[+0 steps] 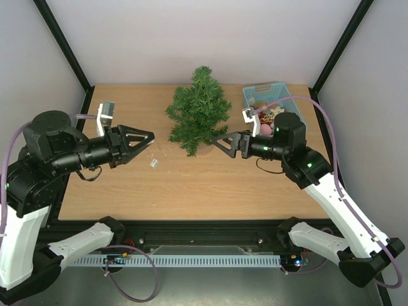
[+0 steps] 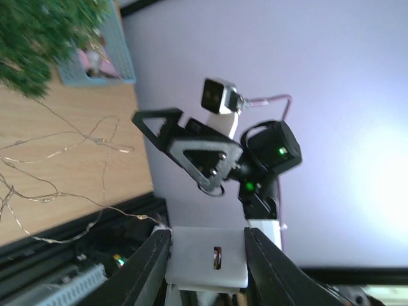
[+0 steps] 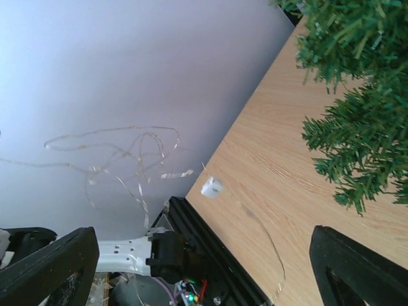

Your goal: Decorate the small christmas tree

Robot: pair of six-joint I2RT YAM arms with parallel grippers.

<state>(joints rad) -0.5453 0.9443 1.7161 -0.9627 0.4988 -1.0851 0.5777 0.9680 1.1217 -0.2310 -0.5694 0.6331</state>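
The small christmas tree stands at the table's back middle; its branches also fill corners of both wrist views. My left gripper hovers left of the tree, turned on its side, shut on a white box with a slot in it. A thin wire light string runs from that box across the table and hangs in loops. My right gripper is at the tree's lower right, wide open with nothing between its fingers.
A light-blue basket holding ornaments stands at the back right, behind my right arm. A small white piece lies on the wood below my left gripper, also seen from the right wrist. Black frame posts rise at both back corners.
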